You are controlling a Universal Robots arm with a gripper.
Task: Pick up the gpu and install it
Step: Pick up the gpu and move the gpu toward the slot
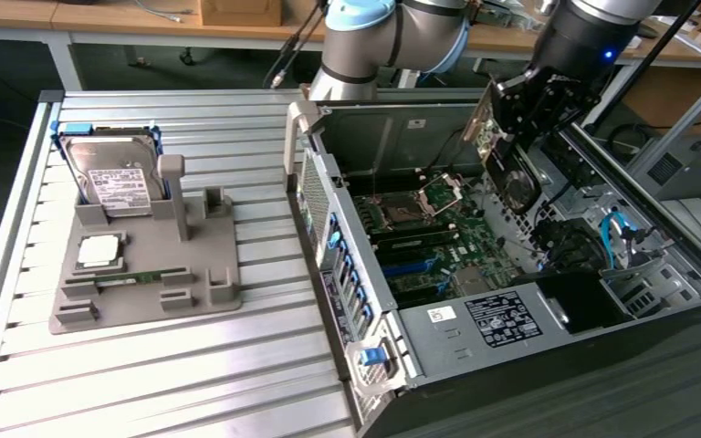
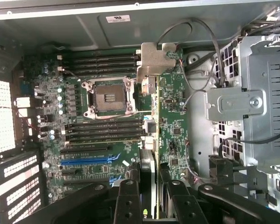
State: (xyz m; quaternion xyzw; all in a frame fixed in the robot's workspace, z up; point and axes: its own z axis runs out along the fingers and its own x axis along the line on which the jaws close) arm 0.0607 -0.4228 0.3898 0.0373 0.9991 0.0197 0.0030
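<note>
The table (image 1: 143, 365) is ribbed bare metal with a dull sheen. On it, the fixture (image 1: 143, 283) is matt grey plastic (flat, even finish). Near the table's far edge the hard drive (image 1: 107, 155) shows silver metal and a white paper label (image 1: 120, 192). The gpu (image 1: 488, 130) carries a smooth silver metal bracket (image 2: 155, 58).

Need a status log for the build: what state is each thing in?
Gripper: shut on the graphics card.
Graphics card: held above the motherboard, not seated.
Computer case: open, side off.
Processor socket: empty.
Hard drive: standing in the grey holder.
Memory stick: standing on edge in the holder.
</note>
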